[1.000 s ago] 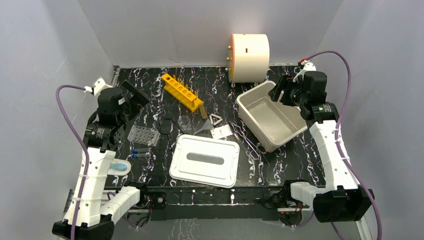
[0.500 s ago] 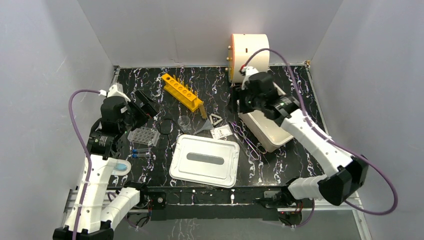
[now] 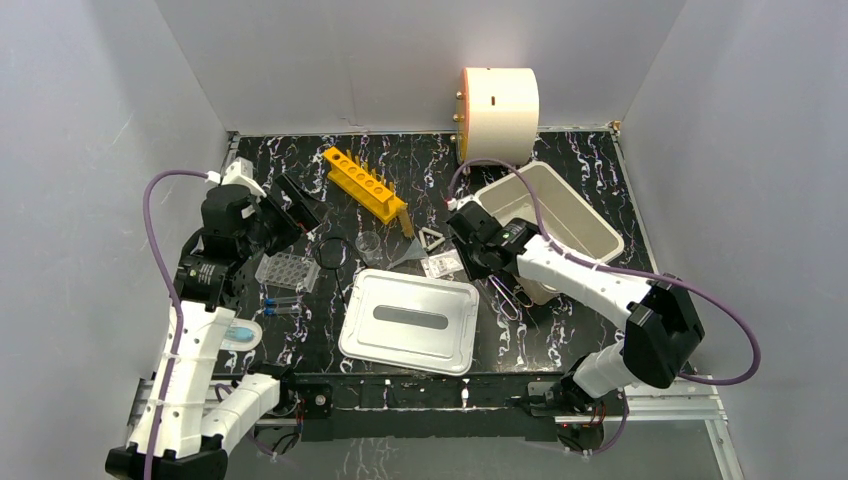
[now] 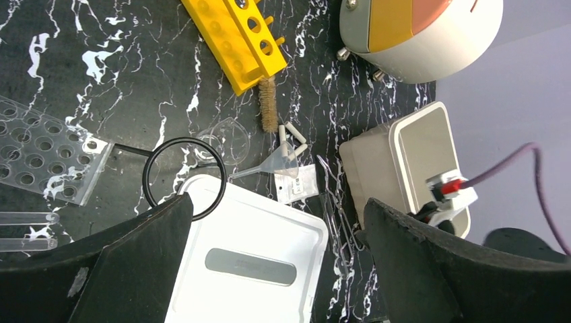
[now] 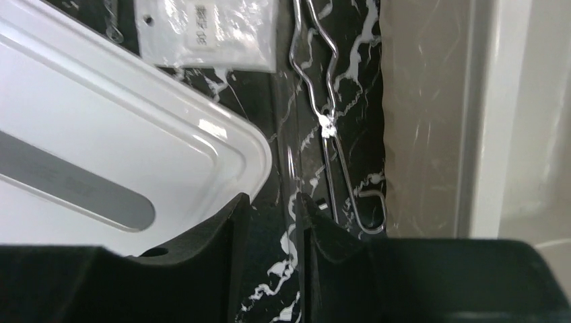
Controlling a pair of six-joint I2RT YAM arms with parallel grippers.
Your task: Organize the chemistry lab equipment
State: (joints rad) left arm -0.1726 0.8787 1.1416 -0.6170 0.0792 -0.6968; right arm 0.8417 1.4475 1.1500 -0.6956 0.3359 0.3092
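My right gripper (image 3: pixel 479 262) hangs low over the wire tongs (image 3: pixel 499 284), between the lid and the tub. In the right wrist view its jaws (image 5: pixel 273 210) stand a narrow gap apart with a thin clear rod on the table between them. The tongs (image 5: pixel 330 124) lie just beyond the tip of the right finger, and the rod runs along its inner edge. I cannot tell whether it is touched. My left gripper (image 3: pixel 296 205) is wide open and empty (image 4: pixel 277 208), high above the well plate (image 3: pixel 287 270). The beaker (image 3: pixel 369 242), funnel (image 3: pixel 408 255), white triangle (image 3: pixel 431 238), blue-capped vials (image 3: pixel 281 303) and orange rack (image 3: pixel 363 183) lie loose.
A white lid (image 3: pixel 410 320) lies front centre, with the white tub (image 3: pixel 585 222) to its right and a cream drum (image 3: pixel 498 100) at the back. A black ring (image 3: pixel 331 250) and a small packet (image 3: pixel 442 264) lie near the funnel. A bluish dish (image 3: pixel 238 333) sits beside the left arm.
The right arm swung from the tub's far side down and left to the tongs, and its jaws narrowed. The left gripper shifted a little right and stayed wide open.
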